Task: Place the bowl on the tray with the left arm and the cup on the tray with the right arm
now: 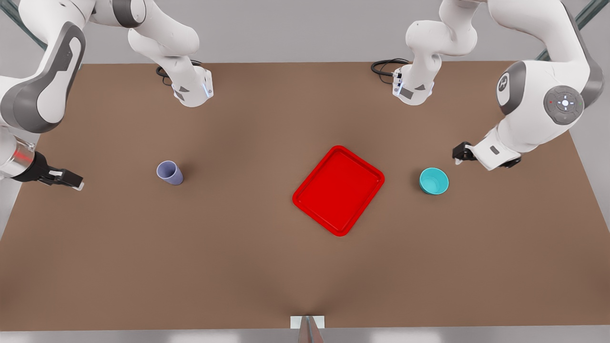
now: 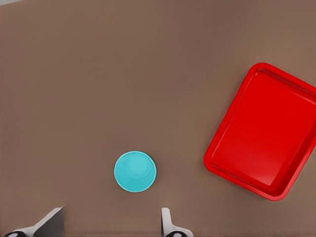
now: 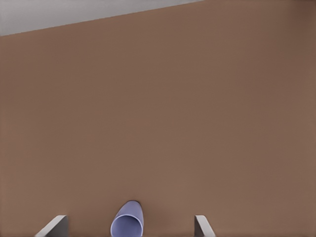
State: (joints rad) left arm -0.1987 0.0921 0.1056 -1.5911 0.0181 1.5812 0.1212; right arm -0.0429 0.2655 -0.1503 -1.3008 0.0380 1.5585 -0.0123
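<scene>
A teal bowl point(image 1: 434, 181) stands on the brown table just to the front view's right of the red tray point(image 1: 339, 189). My left gripper point(image 1: 458, 155) hovers beside and above the bowl, open and holding nothing. In the left wrist view the bowl point(image 2: 135, 171) lies just ahead of the spread fingers point(image 2: 53, 220), with the tray point(image 2: 264, 131) off to one side. The lavender cup point(image 1: 166, 171) stands upright at the front view's left. My right gripper point(image 1: 76, 183) hangs open well to the left of it. In the right wrist view the cup point(image 3: 128, 223) sits between the fingers point(image 3: 55, 226), farther off.
The tray lies turned at an angle near the table's middle. Black cables point(image 1: 386, 65) curl by the arm bases at the table's back edge. A small white block point(image 1: 307, 322) sits at the front edge. Bare tabletop point(image 1: 238, 247) stretches between cup and tray.
</scene>
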